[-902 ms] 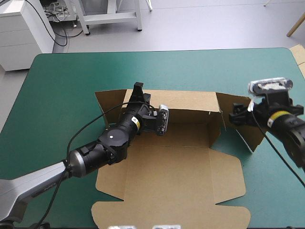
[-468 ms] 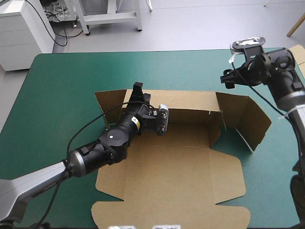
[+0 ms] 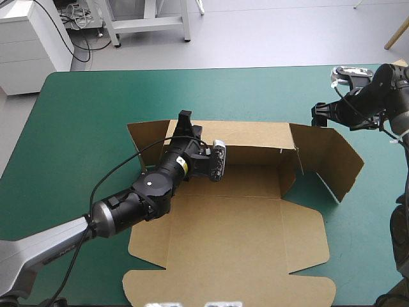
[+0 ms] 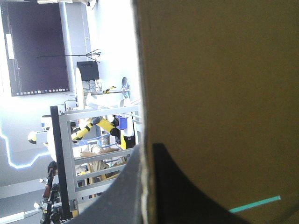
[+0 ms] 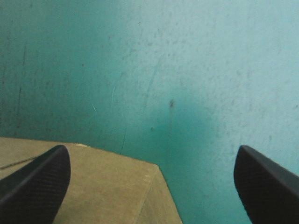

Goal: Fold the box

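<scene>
Brown board: the box (image 3: 236, 236) lies mid-table on the teal-green cover (image 3: 83, 128), base and lid panel flat and the long back wall (image 3: 255, 134) raised along its far side. The end flap on the box's right (image 3: 329, 157) stands up and swings outward, not tucked. The flap at the left end (image 3: 144, 144) also stands, partly hidden by the arm.

Left gripper (image 3: 185, 121): clamped on the back wall near the box's left far corner. The left wrist view confirms this, with the board (image 4: 219, 93) between the black fingers (image 4: 177, 191), one on each face, all but meeting.

Right gripper (image 3: 317, 115): just beyond the far corner of the box's right flap, looking down at the cover. In the right wrist view the fingers stand wide apart (image 5: 152, 154) with nothing between them. A corner of board (image 5: 93, 186) shows below the one finger and bare cover (image 5: 187, 70) ahead. It appears clear of the flap, though the angle does not let me be sure.

Step in hand, as I read it: back wall held upright by the left while the right lines up on the right-hand flap.

Next move calls for the right gripper to come onto the flap's outer face and turn it in square against the base, the left keeping the wall from leaning. Risk: an unanchored sheet may slide under the push.
</scene>
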